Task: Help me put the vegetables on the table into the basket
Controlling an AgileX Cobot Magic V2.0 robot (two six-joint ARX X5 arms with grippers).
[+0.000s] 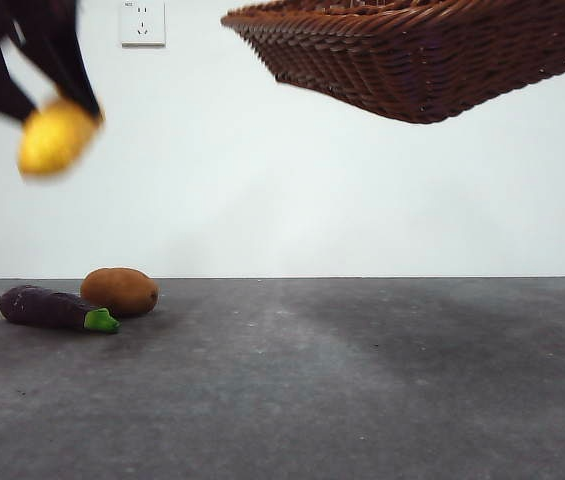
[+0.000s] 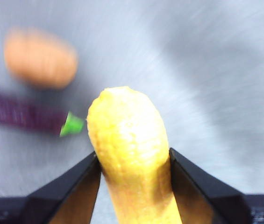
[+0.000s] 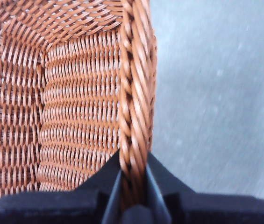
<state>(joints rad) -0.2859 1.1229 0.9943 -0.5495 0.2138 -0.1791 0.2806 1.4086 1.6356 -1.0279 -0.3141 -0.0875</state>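
Woven wicker, bumpy toy skins and matt grey table.

The brown rectangular wicker basket [image 3: 75,93] shows rough woven strands and a thick braided rim, pinched between the right gripper [image 3: 133,177]'s smooth matt black jaws. The yellow corn cob [image 2: 129,154], clamped in the left gripper [image 2: 132,175], has a finely bumpy, dull skin. Below it, the brown oval potato [image 1: 119,291] looks smooth, the dark purple eggplant [image 1: 54,308] faintly glossy, the grey table [image 1: 362,380] matt and speckled.

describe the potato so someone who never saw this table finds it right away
Look low on the dark grey table, near its far edge on the front view's left. Two vegetables lie there close together: the brown oval potato sits just behind the dark purple eggplant. It is the rounder, lighter one, with no green stem.
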